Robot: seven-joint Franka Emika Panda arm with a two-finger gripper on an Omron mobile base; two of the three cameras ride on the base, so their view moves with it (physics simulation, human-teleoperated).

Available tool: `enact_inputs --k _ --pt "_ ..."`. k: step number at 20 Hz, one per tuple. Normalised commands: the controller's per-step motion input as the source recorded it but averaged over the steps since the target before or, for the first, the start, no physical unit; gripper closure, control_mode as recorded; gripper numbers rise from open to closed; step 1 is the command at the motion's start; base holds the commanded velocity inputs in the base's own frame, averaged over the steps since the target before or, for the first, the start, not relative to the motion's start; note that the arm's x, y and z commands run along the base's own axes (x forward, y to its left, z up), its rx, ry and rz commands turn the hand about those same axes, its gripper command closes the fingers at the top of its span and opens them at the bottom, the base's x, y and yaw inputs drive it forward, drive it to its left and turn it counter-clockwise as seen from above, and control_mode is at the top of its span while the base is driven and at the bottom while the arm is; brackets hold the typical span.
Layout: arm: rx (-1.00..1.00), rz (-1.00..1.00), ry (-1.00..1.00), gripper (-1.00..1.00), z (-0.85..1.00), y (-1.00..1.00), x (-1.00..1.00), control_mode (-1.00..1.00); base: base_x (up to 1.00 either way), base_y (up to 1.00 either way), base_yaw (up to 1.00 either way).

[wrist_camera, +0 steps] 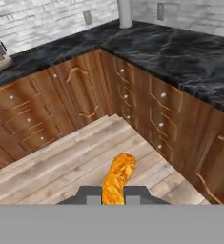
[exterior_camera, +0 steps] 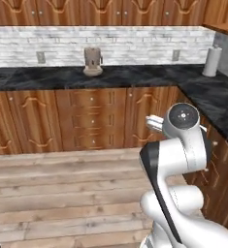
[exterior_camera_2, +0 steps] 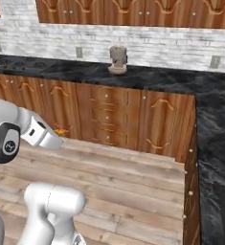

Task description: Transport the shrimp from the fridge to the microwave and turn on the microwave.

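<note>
Gripper (wrist_camera: 114, 195) closed narrow on the shrimp (wrist_camera: 117, 177), orange curl jutting out between the finger tips, held above bare wooden floor (wrist_camera: 70, 162). Ahead, an inside corner of wooden cabinets (wrist_camera: 85, 95) under a black stone counter (wrist_camera: 180, 52). Open planks to the left; cabinet fronts near on the right.

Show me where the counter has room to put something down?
The black counter is bare between the small brown appliance and the paper towel roll. Its right-hand run past the corner is bare as well. The spot around the appliance is the crowded part. The gripper holds the shrimp over the wood floor.
</note>
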Motion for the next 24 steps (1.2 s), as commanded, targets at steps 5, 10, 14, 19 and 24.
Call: enact_inputs --k 5,10,14,19,24 --pt "0.00 0.00 0.00 1.00 0.00 0.00 0.00 1.00 1.00 0.00 0.53" --pt "0.00 0.00 0.00 1.00 0.00 0.00 0.00 1.00 1.00 0.00 0.55" --pt "0.00 0.00 0.00 1.00 0.00 0.00 0.00 1.00 1.00 0.00 0.54" --pt "0.00 0.00 0.00 1.00 0.00 0.00 0.00 1.00 1.00 0.00 0.52" --pt "0.00 0.00 0.00 1.00 0.00 0.00 0.00 1.00 1.00 0.00 0.51"
